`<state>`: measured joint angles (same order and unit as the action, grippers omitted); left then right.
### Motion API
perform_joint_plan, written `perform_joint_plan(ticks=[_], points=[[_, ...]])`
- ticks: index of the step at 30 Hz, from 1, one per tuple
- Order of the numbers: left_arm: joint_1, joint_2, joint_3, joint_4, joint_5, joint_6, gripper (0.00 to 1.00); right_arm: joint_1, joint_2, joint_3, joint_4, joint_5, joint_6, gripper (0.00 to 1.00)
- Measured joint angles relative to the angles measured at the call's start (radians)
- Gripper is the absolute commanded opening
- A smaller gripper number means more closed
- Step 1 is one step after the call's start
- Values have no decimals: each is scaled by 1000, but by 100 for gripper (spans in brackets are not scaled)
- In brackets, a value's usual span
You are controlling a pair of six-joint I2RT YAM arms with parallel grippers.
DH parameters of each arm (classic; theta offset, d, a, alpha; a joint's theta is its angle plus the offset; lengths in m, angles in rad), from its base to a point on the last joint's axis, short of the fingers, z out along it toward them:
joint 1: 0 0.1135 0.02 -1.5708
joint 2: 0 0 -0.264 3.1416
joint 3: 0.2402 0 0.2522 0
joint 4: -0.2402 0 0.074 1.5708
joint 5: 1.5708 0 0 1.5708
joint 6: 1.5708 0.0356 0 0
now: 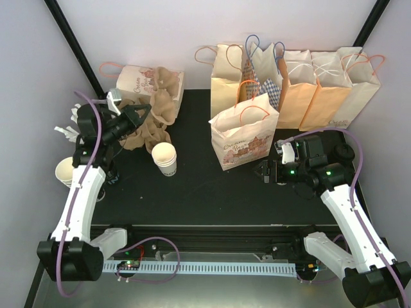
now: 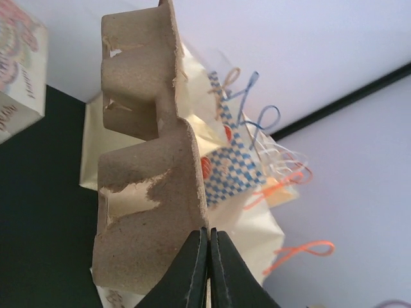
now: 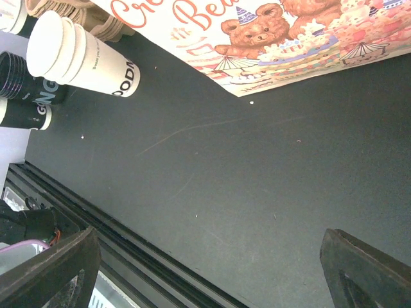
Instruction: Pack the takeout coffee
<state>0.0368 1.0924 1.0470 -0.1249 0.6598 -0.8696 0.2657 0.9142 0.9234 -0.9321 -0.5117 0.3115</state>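
at the near side of the table, the right gripper hangs low over matte black, fingers spread wide, nothing between them. the coffee is probably that dark round top just past the right arm, but it's too small to be sure.

further in stands a stack of cups, smooth white paper, lidless and tall for its footprint, so a nudge could topple it. beside the right gripper is the printed bag, thin glossy paper with orange cord handles. it's light, and a push could slide or tip it, or a finger could snag a loop.

on the left, the left gripper is pressed shut on the thin rim of a tray. it's rough grey-brown pulp, moulded into rounded cup wells and fraying at the slots. that's the worry: it's an edge-only pinch on soft fibre, and the tray could tear, pivot or slip free.

at the back wall, a row of bags stands packed upright, with creased kraft and cream paper.
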Motion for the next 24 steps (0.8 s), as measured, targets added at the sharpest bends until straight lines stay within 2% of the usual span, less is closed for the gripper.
perform_joint_plan(ticks=[5,10,14,19,24], points=[[-46,-121,-93,-5,60,-55,4,0,0,4,-1,-4,1,96],[-192,-230,-244,-75,73,-99,4,0,1,26,-3,-16,3,96],[-308,-345,-352,-170,13,-132,3,0,0,30,-3,-25,8,96],[-372,-484,-463,-241,-60,-182,4,0,-7,30,-3,-39,13,96],[-449,-512,-581,-243,-80,-217,4,9,-13,14,2,-72,3,94]])
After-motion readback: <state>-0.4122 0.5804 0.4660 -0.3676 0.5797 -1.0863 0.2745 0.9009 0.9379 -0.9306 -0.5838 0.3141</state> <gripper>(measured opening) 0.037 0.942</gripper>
